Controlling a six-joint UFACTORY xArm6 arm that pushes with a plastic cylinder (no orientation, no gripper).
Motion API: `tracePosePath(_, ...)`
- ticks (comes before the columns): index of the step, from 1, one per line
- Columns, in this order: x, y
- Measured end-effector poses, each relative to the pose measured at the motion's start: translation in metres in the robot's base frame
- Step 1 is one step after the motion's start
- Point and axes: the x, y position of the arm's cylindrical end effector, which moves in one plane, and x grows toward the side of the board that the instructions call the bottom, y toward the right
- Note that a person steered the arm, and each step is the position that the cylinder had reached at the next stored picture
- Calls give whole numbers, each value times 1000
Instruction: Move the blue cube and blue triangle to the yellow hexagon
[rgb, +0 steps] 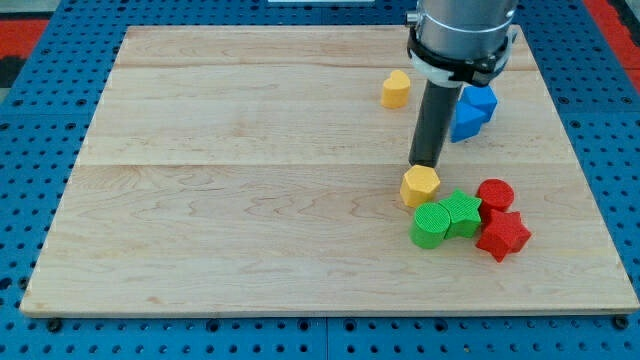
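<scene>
My tip (426, 163) is resting just above the yellow hexagon (420, 185), near touching. I am carrying no fingers, so nothing is held. The blue cube (480, 101) and blue triangle (465, 122) are sitting together at the rod's right, near the desk (250, 180) top edge. They are looking light, rigid, likely sliding easily; I am judging pushes from their far sides best. No containers are showing.

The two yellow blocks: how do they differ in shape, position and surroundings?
The yellow hexagon is six-sided; the yellow heart-like block has a notched top. The hexagon lies lower in the view, just below my tip; the heart-like block lies nearer the view's top, left of the rod. The hexagon adjoins the green blocks; the other stands alone. Both are yellow.
</scene>
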Motion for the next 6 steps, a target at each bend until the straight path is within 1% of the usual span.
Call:
tracePosePath(2,-131,28)
tracePosePath(3,-134,86)
tracePosePath(4,-122,113)
tracePosePath(6,-84,74)
